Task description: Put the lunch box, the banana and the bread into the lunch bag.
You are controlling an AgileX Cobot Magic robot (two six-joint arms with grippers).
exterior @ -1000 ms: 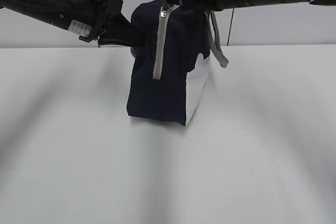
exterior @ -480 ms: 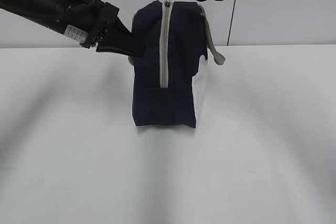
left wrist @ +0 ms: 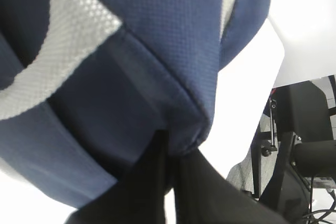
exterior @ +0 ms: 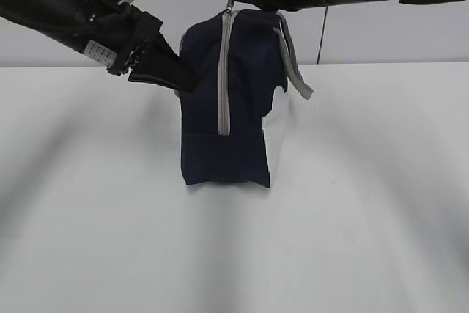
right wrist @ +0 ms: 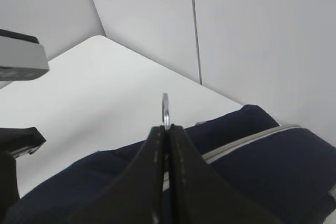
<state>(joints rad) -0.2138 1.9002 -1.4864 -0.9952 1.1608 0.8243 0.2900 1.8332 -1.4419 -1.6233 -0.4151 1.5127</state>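
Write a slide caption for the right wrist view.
Right tool shut on the metal ring pull of the navy lunch bag, grey zipper running along its top.

A plain white table (exterior: 352, 203) fills the lower part of the exterior view, its far edge meeting a pale grey wall (exterior: 381, 34). On that wall, a thin dark vertical seam (exterior: 322, 31) runs down to the table's far edge, right of centre. The right wrist view shows the same seam (right wrist: 194, 24) between two wall panels, above the table's far edge. In the left wrist view, beyond the table's edge, dark stands and cabling (left wrist: 294, 150) sit lower right.
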